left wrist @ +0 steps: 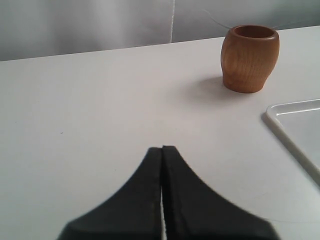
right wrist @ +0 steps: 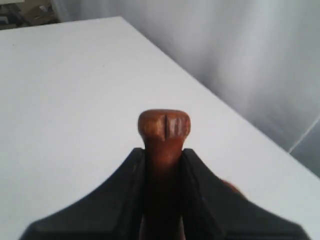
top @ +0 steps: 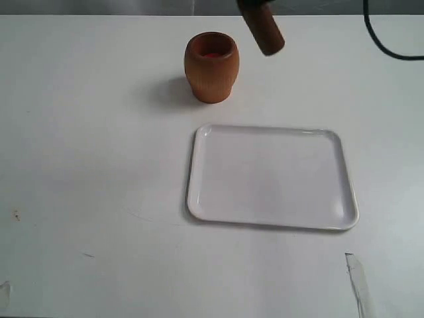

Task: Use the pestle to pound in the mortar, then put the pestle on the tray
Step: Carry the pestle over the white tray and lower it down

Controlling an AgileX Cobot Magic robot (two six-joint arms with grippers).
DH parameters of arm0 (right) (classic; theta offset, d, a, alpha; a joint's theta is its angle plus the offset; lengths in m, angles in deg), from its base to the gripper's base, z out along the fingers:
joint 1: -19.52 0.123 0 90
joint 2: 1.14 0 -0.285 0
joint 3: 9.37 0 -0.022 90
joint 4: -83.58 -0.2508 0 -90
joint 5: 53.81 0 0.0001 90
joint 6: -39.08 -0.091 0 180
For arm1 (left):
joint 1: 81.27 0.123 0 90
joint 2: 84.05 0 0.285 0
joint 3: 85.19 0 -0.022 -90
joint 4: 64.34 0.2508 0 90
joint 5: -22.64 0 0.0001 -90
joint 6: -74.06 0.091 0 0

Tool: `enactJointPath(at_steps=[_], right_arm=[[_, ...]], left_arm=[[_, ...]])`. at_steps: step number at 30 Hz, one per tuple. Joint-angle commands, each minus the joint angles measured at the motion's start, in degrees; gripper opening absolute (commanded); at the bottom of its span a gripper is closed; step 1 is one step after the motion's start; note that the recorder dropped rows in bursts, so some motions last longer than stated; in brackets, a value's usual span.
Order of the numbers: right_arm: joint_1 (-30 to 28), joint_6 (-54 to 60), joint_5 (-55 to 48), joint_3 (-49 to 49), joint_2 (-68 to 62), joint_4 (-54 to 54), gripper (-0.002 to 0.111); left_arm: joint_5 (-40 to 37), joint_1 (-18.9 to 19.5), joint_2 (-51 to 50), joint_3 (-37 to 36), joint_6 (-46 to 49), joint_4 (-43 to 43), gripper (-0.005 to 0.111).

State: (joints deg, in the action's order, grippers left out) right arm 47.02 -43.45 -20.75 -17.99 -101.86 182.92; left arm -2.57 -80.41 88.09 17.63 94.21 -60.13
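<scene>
Mortar [top: 211, 66]: upright on the white table [top: 86, 165], toward the far edge, with bare tabletop around its base.
Pestle [top: 265, 30]: in the air, tilted, thick end down, just right of the mortar and apart from it. Its upper part is cut off by the exterior view's top edge.
Right claw [right wrist: 164, 155]: clenched on the pestle, whose end shows past the fingertips.
Left claw [left wrist: 162, 150]: clenched, fingers pressed together, over bare table well apart from the mortar.
Tray [top: 271, 175]: flat, nearer than the mortar, with a strip of table between them. Wide open tabletop lies to its left.
Cable [top: 381, 36]: black, at the far right corner.
</scene>
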Motion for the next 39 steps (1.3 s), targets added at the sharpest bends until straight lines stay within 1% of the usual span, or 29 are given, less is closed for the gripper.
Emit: enactJointPath(at_steps=[1,5,11,17,28,39], right_arm=[[0.0,-2.0,0.7,-5.6,0.5,0.6,0.000],[0.0,-2.0,-2.5,-11.6,0.5,0.6,0.000],[0.0,-2.5,-10.4,-19.8,0.5,0.6,0.000],[0.0,-3.0,-12.4,-25.9,-0.4,0.6,0.000],[0.0,-3.1,-15.2,-26.4,-14.0,0.6,0.000],[-0.1,-3.1,-16.2,-26.4,-15.4,-1.2,0.001]], left_arm=[[0.2,-0.4,0.1,0.0,-0.5,-0.4,0.000],[0.2,-0.4,0.1,0.0,-0.5,-0.4,0.000],[0.2,-0.4,0.1,0.0,-0.5,-0.4,0.000],[0.2,-0.4,0.1,0.0,-0.5,-0.4,0.000],[0.2,-0.4,0.1,0.0,-0.5,-0.4,0.000],[0.2,-0.4,0.1,0.0,-0.5,-0.4,0.000]])
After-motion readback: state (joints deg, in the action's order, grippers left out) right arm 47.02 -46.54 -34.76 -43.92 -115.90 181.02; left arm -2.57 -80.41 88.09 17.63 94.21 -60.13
